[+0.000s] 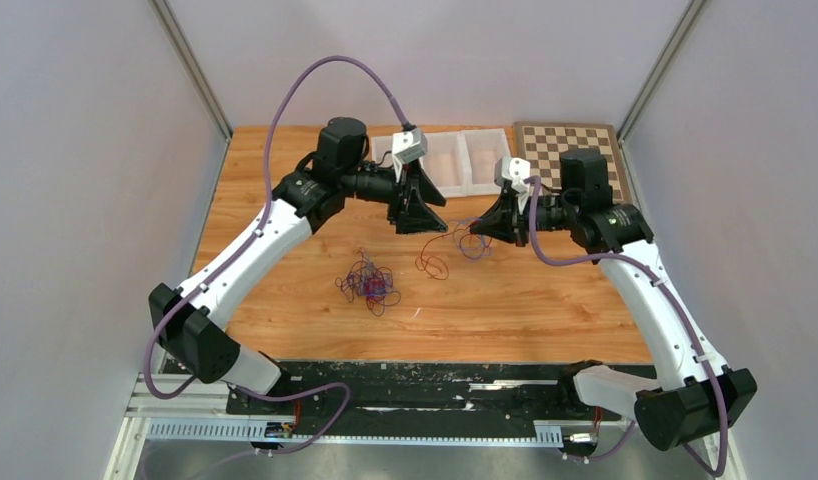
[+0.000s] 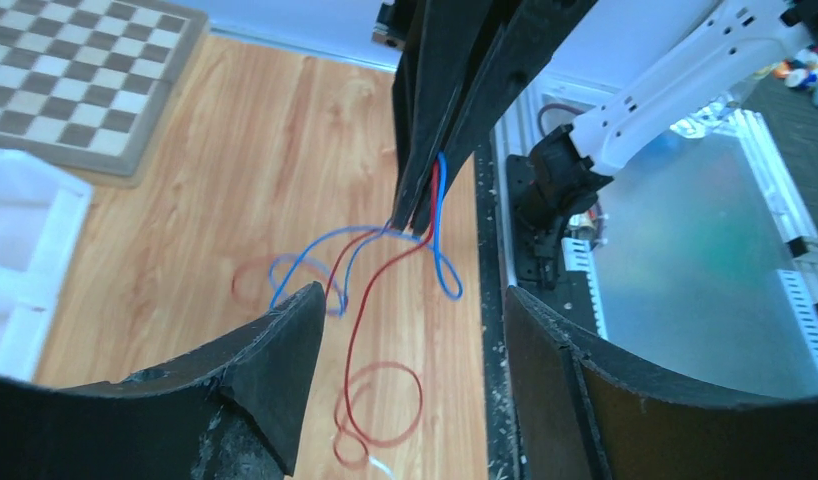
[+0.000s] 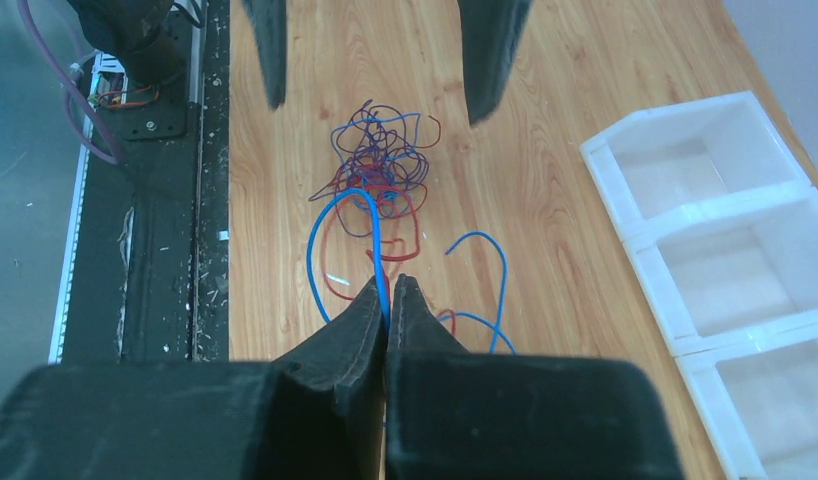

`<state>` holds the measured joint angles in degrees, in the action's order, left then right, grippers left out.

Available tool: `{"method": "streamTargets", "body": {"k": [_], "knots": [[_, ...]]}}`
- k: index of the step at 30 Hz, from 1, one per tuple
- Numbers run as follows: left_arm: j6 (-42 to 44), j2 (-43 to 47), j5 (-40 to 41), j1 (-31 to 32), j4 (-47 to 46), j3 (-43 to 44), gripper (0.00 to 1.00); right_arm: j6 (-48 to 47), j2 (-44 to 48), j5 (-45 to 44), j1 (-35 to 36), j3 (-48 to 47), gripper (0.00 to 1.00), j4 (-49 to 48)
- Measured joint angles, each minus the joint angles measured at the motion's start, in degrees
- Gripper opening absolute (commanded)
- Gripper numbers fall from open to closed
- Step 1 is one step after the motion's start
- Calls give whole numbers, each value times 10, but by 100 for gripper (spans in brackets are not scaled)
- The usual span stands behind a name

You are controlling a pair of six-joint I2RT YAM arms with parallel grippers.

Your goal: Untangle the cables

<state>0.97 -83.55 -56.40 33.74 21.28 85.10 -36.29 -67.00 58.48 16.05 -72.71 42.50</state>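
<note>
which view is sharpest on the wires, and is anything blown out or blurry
Top external: even soft light, but the tangled cables are too fine to separate. Left wrist: strands crisp, its own fingers dark and soft near the lens. Right wrist: the tangle is sharpest here; the white tray is nearly washed out.

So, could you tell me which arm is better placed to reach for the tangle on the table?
Left, probably. The left gripper is open and empty, close to the tangle of wires, while the right gripper is shut on blue and red wires.
</note>
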Motion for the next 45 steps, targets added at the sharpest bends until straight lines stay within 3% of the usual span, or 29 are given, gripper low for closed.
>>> {"method": "streamTargets", "body": {"k": [4,6,9,10,12,13,17,19,22,24,30,35,39,45], "knots": [[-15,-19,7,30,-7,9,72,2,0,-11,18,0,2,-10],[-21,-28,16,42,-7,9,64,2,0,-16,23,0,3,-16],[-28,-47,24,53,-5,14,38,2,0,-24,27,0,4,-22],[-33,-52,25,55,-4,16,23,3,0,-27,28,0,6,-24],[-34,-63,26,56,-2,20,4,3,0,-36,30,0,8,-28],[-37,-64,26,56,0,20,1,3,0,-40,30,0,9,-29],[-37,-66,28,55,-2,23,0,6,6,-75,30,12,25,-32],[-36,-66,32,56,-4,23,0,7,12,-101,29,23,44,-25],[-25,-69,41,56,-4,23,0,7,24,-121,14,41,89,6],[-5,-81,43,56,4,33,0,8,38,-126,-9,52,99,39],[71,-101,43,56,78,46,0,44,67,-99,-79,48,100,95],[63,-71,23,40,76,44,0,80,54,-42,-164,26,100,104],[60,-34,-2,29,58,46,0,109,-2,-10,-198,27,100,89],[87,-20,-23,30,63,58,0,217,-133,13,-175,37,100,11]]}}
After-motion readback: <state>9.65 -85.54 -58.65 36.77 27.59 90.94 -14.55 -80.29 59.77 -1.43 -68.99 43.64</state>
